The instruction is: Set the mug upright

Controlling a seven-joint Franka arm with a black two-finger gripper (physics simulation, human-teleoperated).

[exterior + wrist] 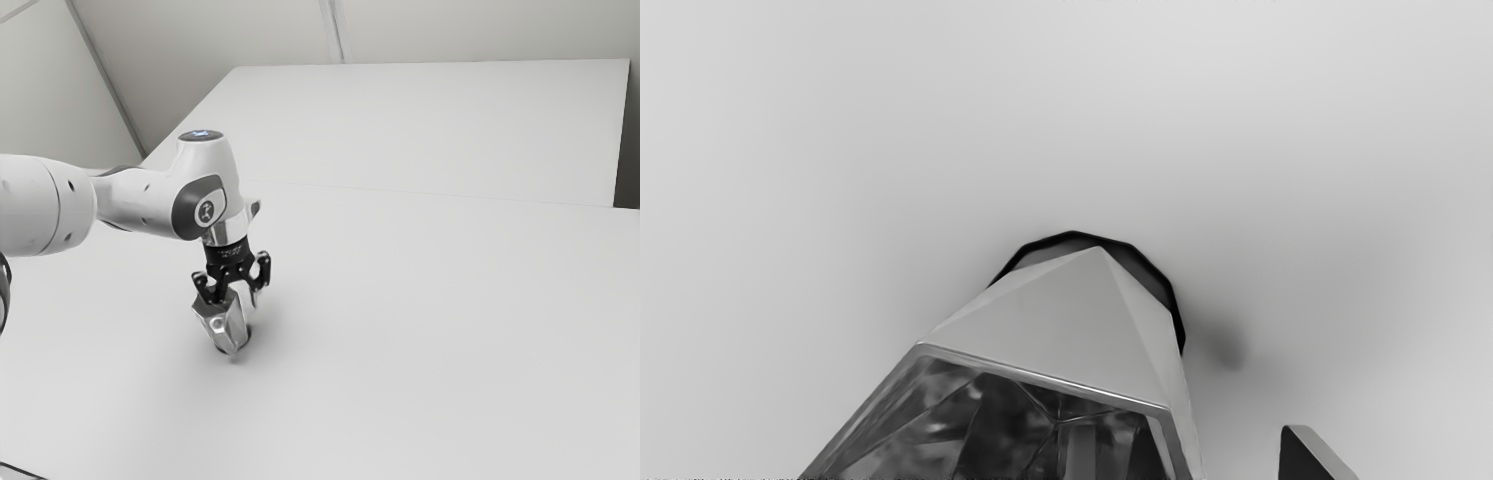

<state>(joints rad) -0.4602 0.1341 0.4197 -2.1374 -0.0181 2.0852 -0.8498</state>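
a: where's the mug (225,325)?

b: toward eight o'clock from the exterior view's middle, under the claw (236,304). its mouth points about eleven, its foot (1153,277) about five. looks near upright; whether the foot sits flat on the table (430,350), i can't tell.

a: being righted, or done?

b: could be either: a mug waiting for its last bit of straightening, or one stood up and being left alone.

a: how's it done well, then?

b: i'd check the foot all round first, then judge. any move of the hand should be slow and square, since a sideways knock on the rim (1040,375) could tip it. those faceted walls (metal, by the look) may slip too.

a: and the claw?

b: well open, with no grip that i can see. one fingertip (1303,453) is outside the mug, toward one o'clock of it in the exterior view, with a gap to the wall. the other tip's hidden, so i can't tell if it touches.
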